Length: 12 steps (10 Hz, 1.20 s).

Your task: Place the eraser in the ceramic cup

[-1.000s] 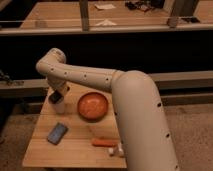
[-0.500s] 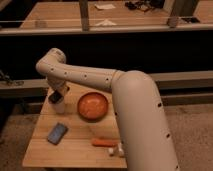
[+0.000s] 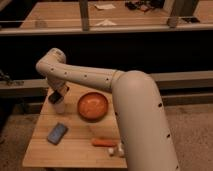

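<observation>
Small light wooden table (image 3: 75,155) on a speckled grey floor (image 3: 192,130). Behind it a dark low wall (image 3: 150,52) with a pale horizontal rail (image 3: 125,29) along the top. Beyond that a long wooden counter (image 3: 55,15), upright metal posts (image 3: 84,12), and possibly loose papers (image 3: 105,7). Grey ledge (image 3: 185,79) at right. Dim, warm light. Gripper (image 3: 57,97) hangs over the table's far left corner.

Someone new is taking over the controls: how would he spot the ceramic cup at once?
Start at the small wooden table. Near its back left corner, left of the wide orange-red bowl, stands the small whitish ceramic cup, directly under the gripper. It is narrow, pale and upright, unlike the broad bowl and the flat blue-grey rectangular block lying nearer the front.
</observation>
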### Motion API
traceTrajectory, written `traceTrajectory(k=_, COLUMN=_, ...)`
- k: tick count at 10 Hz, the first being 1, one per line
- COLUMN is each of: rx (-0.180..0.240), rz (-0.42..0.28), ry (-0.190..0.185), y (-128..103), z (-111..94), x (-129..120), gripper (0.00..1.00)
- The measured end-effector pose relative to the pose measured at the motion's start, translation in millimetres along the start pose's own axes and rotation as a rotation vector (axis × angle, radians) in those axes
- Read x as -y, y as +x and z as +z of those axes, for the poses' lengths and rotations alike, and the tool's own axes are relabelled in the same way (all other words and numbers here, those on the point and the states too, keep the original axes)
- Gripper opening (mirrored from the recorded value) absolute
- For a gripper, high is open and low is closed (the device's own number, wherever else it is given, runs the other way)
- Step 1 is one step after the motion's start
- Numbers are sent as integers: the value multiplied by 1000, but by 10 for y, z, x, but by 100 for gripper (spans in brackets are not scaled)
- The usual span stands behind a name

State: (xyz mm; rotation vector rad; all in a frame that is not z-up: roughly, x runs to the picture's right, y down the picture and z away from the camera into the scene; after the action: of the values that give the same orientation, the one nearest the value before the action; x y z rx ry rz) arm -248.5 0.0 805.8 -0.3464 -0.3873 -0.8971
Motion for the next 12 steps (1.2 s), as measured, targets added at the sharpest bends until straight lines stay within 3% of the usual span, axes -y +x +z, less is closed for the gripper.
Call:
traceTrajectory(k=4, rx=4, rz=3, ry=2, y=-8, z=7, x=2, gripper=21)
traceTrajectory(k=8, rx=9, rz=6, ry=4, y=-19, z=14, x=1, gripper=28)
traceTrajectory(k=10, rx=11, rz=9, ry=5, y=-27, z=14, x=2, gripper=38)
traceTrajectory(k=12, rx=12, rz=12, ry=6, y=-28, z=15, x=3, gripper=38)
